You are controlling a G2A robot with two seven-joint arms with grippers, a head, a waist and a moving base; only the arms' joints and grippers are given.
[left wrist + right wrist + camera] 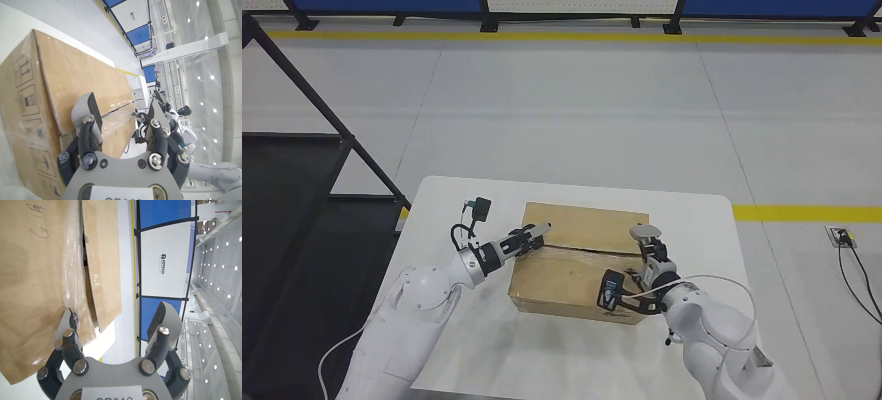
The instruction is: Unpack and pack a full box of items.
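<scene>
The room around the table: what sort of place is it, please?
Probably a factory hall or robot test lab, not a home: a yellow line painted on the pale floor, blue and white perforated partition panels, and rows of spotlights high overhead.

A white tabletop (692,225) with rounded corners carries a brown cardboard box (572,265), standing flat near its middle, top flaps folded down along a taped seam, with white surface showing on every side of it
</scene>
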